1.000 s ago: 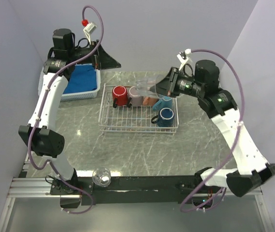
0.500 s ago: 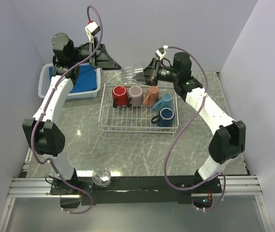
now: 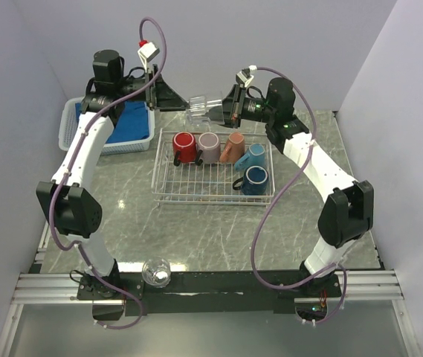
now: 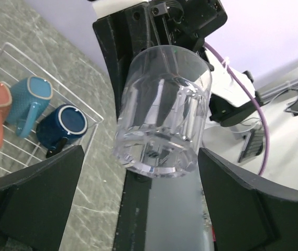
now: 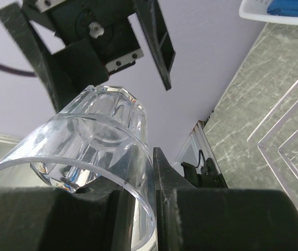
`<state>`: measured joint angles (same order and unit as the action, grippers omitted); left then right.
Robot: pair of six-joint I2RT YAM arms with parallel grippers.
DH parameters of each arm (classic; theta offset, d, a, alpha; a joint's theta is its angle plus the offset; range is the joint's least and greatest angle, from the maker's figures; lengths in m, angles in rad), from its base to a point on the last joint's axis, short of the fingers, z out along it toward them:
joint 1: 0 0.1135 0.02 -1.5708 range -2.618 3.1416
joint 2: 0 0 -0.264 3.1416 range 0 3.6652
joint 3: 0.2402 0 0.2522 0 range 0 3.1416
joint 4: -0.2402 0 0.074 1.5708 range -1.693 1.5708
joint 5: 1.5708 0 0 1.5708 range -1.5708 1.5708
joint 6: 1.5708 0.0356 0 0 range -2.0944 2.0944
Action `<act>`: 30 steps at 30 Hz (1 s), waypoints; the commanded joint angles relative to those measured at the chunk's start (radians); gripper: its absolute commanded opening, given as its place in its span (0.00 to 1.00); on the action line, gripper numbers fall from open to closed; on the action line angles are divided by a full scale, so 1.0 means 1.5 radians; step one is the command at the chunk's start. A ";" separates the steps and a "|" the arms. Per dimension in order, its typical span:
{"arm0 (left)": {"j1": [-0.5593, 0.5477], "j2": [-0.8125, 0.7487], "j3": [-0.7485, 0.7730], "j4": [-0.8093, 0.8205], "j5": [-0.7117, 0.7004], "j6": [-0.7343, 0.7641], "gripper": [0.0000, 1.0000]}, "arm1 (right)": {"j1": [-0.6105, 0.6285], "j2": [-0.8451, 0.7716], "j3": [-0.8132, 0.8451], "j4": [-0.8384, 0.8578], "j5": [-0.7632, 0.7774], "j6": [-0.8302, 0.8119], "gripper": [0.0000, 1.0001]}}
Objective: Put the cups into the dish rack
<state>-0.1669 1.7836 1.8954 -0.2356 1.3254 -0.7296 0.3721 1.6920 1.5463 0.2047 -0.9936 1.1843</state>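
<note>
From above, the right tool (image 3: 224,111) is clamped on a clear glass (image 3: 204,111) held in the air at 12 o'clock of the dish rack (image 3: 196,187), past its far edge; in the left wrist view the left tool (image 4: 141,151) gapes wide around it, room either side; in the right wrist view its rim sits pinched.

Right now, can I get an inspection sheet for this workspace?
Surface: grey marbled table, no spills seen.
Job's things: dish rack holds red mug, mauve mug, salmon mug, light-blue mug, navy mug; clear glass held in the air beyond the rack's far side; second glass at the near edge.
Clutter: white basket with blue cloth, back left.
Hands: right hand shut on the clear glass; left hand open, facing its base.
Cables: purple cable loops off each arm.
Surroundings: plain lavender walls.
</note>
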 commanded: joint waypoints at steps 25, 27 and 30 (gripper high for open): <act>-0.050 -0.039 -0.069 0.193 -0.009 -0.095 0.08 | 0.032 0.026 0.024 0.022 -0.006 0.030 0.26; -0.038 -0.039 -0.066 0.194 -0.006 -0.098 0.01 | 0.031 0.013 0.012 -0.010 -0.001 0.011 0.41; -0.012 -0.039 -0.073 0.246 0.007 -0.144 0.01 | 0.026 0.004 -0.005 -0.031 -0.004 0.005 0.57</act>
<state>-0.2428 1.7718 1.7763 -0.0162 1.3228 -0.8898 0.4141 1.7546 1.5810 0.2520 -0.9810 1.2343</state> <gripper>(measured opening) 0.791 0.466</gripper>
